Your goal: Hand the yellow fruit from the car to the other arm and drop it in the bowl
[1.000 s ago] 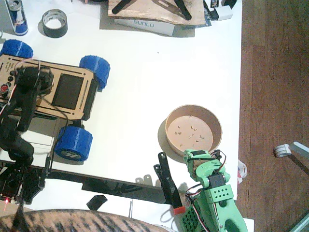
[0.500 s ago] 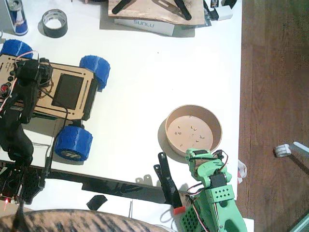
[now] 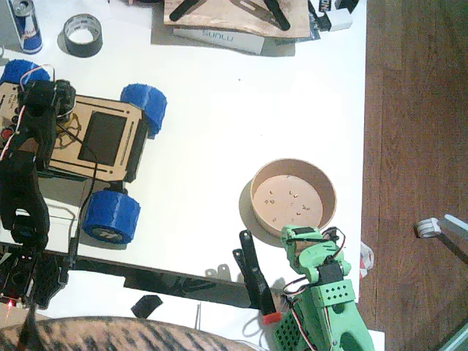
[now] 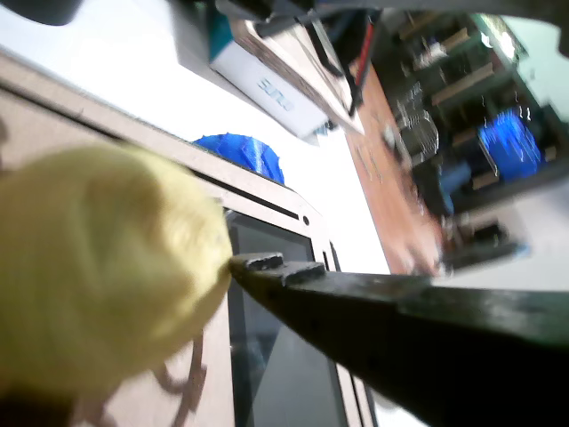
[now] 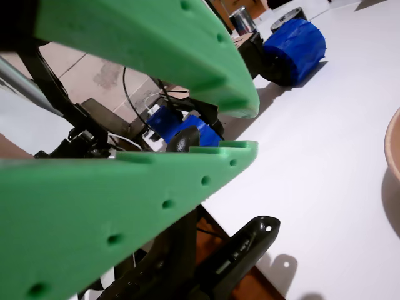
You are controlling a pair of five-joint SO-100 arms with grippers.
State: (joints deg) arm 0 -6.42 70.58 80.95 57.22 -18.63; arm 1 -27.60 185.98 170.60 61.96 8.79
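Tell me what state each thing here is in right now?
Fruit: held above the car, a black tool tip touching it.
Car: standing on the table, left arm over it.
Bowl: upright, only crumbs inside.
Left tool: over the car, grip unclear.
Right tool: open, empty, beside the bowl.

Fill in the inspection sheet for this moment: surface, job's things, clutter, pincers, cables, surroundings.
Surface: white table, mostly bare in the middle.
Job's things: yellow fruit is held above the car, touching a black finger; bowl holds only crumbs.
Clutter: black tape roll, can, white box under a wooden board at the far edge.
Pincers: left pincer over the car at the fruit, closure not clear; right pincer, green, open and empty, beside the bowl.
Cables: thin wires run along the black left arm and loop over the car.
Surroundings: wooden floor to the right; striped fabric at the near edge.
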